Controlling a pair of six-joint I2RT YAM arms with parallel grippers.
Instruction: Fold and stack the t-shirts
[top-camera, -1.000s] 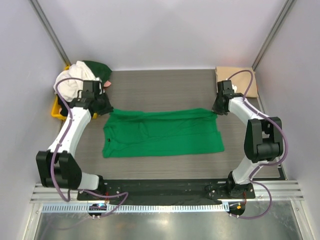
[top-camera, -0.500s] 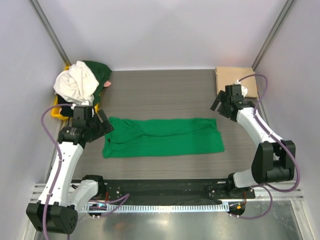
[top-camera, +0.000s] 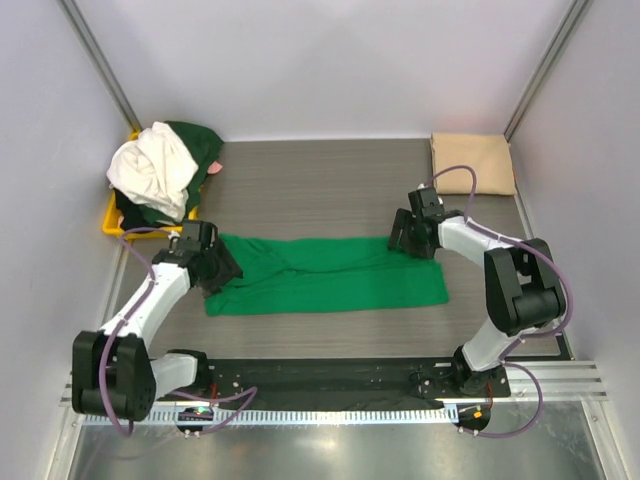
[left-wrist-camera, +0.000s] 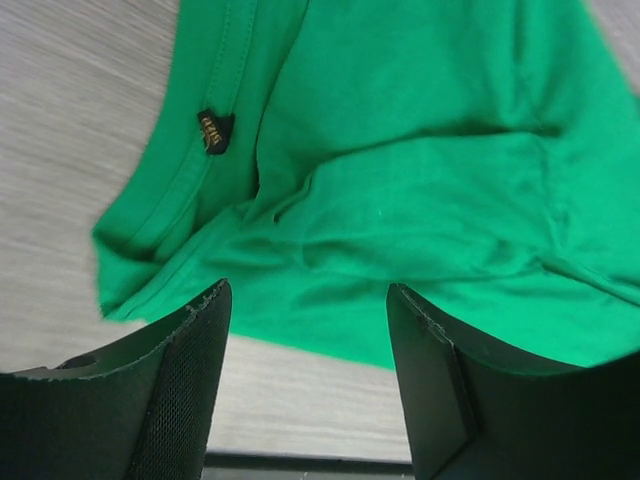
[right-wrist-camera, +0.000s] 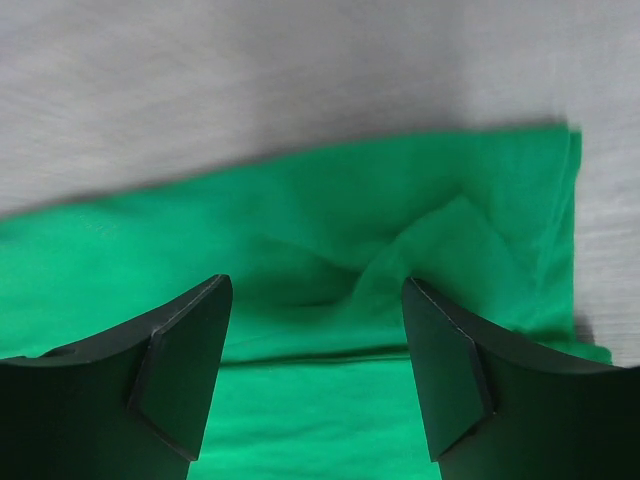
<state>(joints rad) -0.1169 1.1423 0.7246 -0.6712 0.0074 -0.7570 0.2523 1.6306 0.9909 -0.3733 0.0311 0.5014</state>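
A bright green t-shirt (top-camera: 330, 272) lies on the table folded lengthwise into a long band; it also fills the left wrist view (left-wrist-camera: 420, 170) and the right wrist view (right-wrist-camera: 320, 300). My left gripper (top-camera: 216, 268) hovers over the band's left end, open, nothing between its fingers (left-wrist-camera: 180, 390). My right gripper (top-camera: 403, 234) hangs over the band's upper right corner, open and empty as well. A folded tan t-shirt (top-camera: 472, 163) lies at the back right. A white t-shirt (top-camera: 152, 170) and a dark green one (top-camera: 200, 140) are heaped at the back left.
The heap rests in a yellow tray (top-camera: 110, 217) against the left wall. Grey walls close in the table on three sides. A black rail (top-camera: 320, 375) runs along the near edge by the arm bases.
Both grippers have let go of the green t-shirt's far edge and opened. The shirt now lies as a narrower band. Both arms pulled back, then came down over the band's ends.
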